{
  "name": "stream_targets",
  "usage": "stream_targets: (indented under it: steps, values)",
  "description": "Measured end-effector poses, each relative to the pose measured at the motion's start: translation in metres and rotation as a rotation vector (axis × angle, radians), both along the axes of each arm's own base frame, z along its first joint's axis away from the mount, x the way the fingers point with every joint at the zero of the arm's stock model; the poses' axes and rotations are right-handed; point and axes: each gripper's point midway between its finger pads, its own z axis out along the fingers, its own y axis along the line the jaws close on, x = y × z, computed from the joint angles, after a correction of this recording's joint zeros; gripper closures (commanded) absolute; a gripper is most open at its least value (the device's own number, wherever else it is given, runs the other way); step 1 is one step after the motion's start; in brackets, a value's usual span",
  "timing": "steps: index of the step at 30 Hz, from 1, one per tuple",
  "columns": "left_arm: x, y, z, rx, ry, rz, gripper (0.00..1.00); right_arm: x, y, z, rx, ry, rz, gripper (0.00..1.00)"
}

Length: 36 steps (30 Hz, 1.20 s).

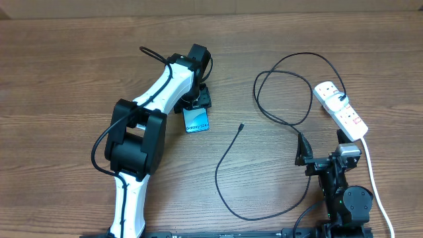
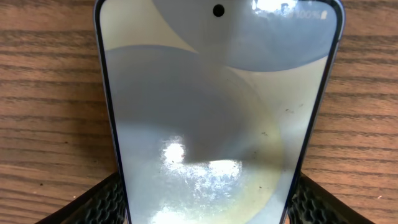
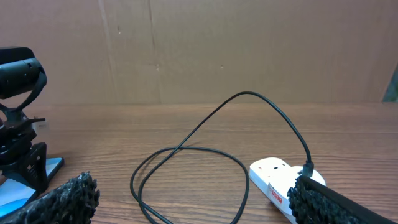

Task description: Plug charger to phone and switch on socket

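The phone (image 1: 197,121) lies flat on the table, and its pale screen (image 2: 211,112) fills the left wrist view. My left gripper (image 1: 197,111) straddles its far end, with black pads (image 2: 102,202) against both long edges. The charger (image 1: 228,155) is a thin black cable whose loose tip (image 1: 241,125) lies right of the phone. It loops (image 3: 186,149) to a plug in the socket (image 1: 340,109), a white strip at the right (image 3: 273,177). My right gripper (image 1: 324,155) stands open near the front right, nothing between its fingers (image 3: 68,199).
A thick white cord (image 1: 371,172) runs from the strip towards the front edge, past my right arm's base. The cable's big loops (image 1: 284,92) cover the table between the phone and the strip. A brown wall stands behind the table.
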Motion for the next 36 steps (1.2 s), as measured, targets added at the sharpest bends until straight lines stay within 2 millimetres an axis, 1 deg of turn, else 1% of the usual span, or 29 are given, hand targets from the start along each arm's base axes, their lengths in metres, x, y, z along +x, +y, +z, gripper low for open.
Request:
stream_targets:
  steps: [14,16,22,26,29,32,36]
  values:
    - [-0.002,0.0,0.007,-0.033,0.104,0.026,0.32,0.0,0.0,0.0,0.0,0.0,0.0,0.0]
    - [-0.003,-0.001,0.013,-0.046,0.122,0.031,0.32,0.0,0.0,0.0,0.0,0.0,0.0,0.0]
    - [0.002,-0.006,0.035,-0.08,0.118,0.034,0.32,0.0,0.0,0.0,0.0,0.0,0.0,0.0]
    - [-0.002,-0.01,0.045,-0.101,0.143,0.035,0.31,0.0,0.0,0.0,0.0,0.0,0.0,0.0]
    - [-0.006,-0.017,0.051,-0.142,0.164,0.034,0.3,0.0,0.0,0.0,0.0,0.0,0.0,0.0]
    - [-0.009,-0.03,0.057,-0.226,0.19,0.023,0.3,0.0,0.0,0.0,0.0,0.0,0.0,0.0]
    - [-0.017,-0.055,0.071,-0.429,0.256,0.009,0.31,0.0,0.0,0.0,0.0,0.0,0.0,0.0]
